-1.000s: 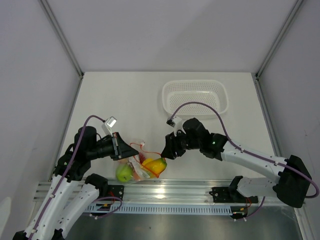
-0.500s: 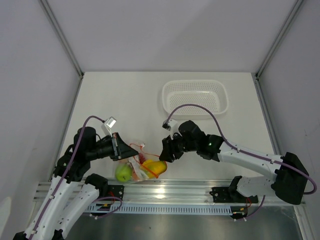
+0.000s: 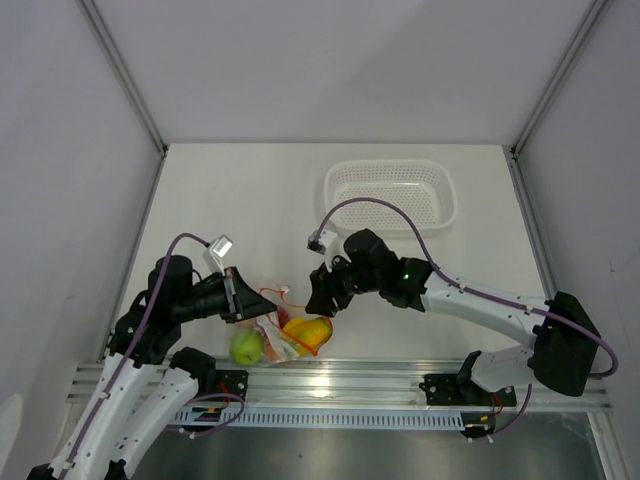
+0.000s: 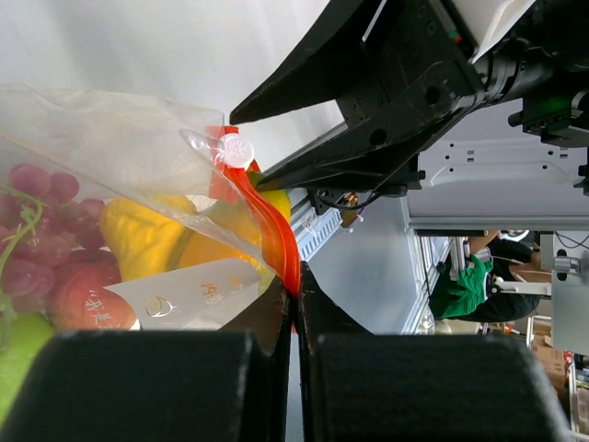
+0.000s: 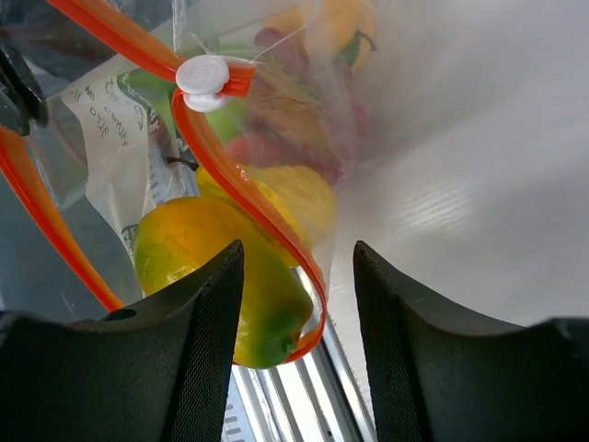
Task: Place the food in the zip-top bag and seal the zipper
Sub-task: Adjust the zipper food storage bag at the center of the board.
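Left gripper [image 4: 294,293] is pressed together on the zipper [image 4: 265,216], pinching the red-orange strip's end. My read: that anchors the zip-top bag [image 4: 101,138] and keeps its mouth taut. Just past those fingers the food sits bagged, grapes [image 4: 37,198] and mango [image 5: 216,267] visible. Right gripper [image 5: 294,258] hovers spread and empty, the strip running between its fingers, the white slider [image 5: 205,74] just ahead. It looks lined up to drag it shut.

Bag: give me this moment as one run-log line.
bag: fruit inside, mouth open | left jaws: shut on zipper | right jaws: open, empty, facing slider | seal: not done
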{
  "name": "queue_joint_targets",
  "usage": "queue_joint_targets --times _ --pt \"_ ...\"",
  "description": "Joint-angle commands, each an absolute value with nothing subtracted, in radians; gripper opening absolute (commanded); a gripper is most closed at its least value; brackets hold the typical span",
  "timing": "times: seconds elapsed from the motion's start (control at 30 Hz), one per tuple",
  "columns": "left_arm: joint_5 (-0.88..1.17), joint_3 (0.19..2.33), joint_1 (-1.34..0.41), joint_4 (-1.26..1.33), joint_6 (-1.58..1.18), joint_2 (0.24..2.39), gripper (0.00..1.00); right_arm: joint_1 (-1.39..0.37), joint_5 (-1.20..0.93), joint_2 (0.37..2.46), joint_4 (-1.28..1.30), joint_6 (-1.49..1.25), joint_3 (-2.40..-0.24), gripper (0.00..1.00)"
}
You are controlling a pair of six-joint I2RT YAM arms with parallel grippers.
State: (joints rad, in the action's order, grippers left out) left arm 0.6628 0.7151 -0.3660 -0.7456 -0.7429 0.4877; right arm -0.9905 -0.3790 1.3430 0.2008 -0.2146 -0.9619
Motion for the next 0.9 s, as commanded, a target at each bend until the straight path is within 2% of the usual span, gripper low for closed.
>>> queue_joint_targets --times 0.0,0.23,0.3,0.33,0.43,0.53,0.7,0.87 --pt "0.693 0.715 -0.359 -0.71 -0.755 0.479 0.01 -1.0 -0.471 1.382 0.178 -0.172 -1.006 0.53" --pt "0.696 0.716 -0.359 -0.709 -0.755 0.48 0.0 -1.012 -0.448 1.434 0.147 -0.172 -0.996 0.52" --pt "0.698 0.718 -0.359 -0.709 -0.755 0.479 0.01 -1.014 -0.378 1.453 0.135 -0.181 -0.992 0.5" --pt "0.696 0.716 -0.359 -0.71 -0.753 0.477 0.01 -1.014 -0.349 1.477 0.143 -0.183 -1.0 0.37" --pt "0.692 0.719 -0.359 -0.729 -0.741 0.471 0.01 -1.014 -0.229 1.509 0.195 -0.196 -1.026 0.1" --pt "0.646 0.724 -0.359 -0.762 -0.706 0.469 0.01 -1.014 -0.16 1.493 0.212 -0.235 -1.017 0.0" --pt "0.551 0.752 -0.359 -0.85 -0.65 0.468 0.0 -1.032 -0.103 1.375 0.331 -0.313 -1.048 0.0" --pt "0.616 0.761 -0.364 -0.78 -0.672 0.446 0.01 -1.065 -0.118 1.295 0.523 -0.446 -1.19 0.0"
